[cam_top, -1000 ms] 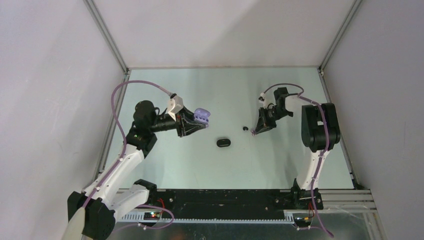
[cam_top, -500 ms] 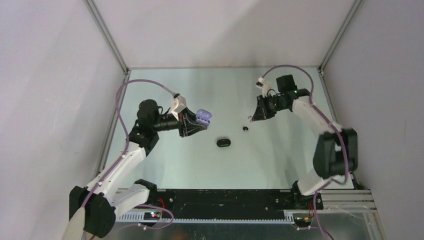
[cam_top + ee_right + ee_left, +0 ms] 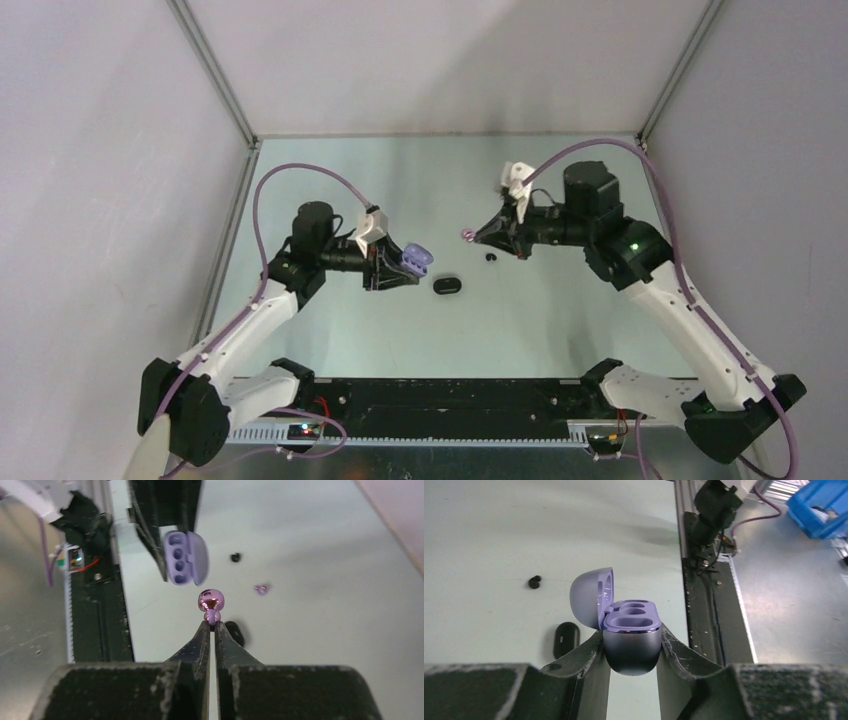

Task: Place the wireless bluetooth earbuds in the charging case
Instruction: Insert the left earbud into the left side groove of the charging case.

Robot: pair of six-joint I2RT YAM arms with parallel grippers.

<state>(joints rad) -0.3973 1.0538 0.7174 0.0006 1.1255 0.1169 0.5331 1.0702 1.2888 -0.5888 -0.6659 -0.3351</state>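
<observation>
While your right gripper pinches a lilac earbud at its tips, the open lilac case, clamped in the left gripper, sits mid-frame in the top view, left of the earbud, wells facing it.

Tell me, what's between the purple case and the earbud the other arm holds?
Nothing. In the top view only bare table shows between the lilac case and the earbud. The black case lies off to the near side.

Both arms angled inward, left jaws gripping — right jaws pinched shut
</observation>
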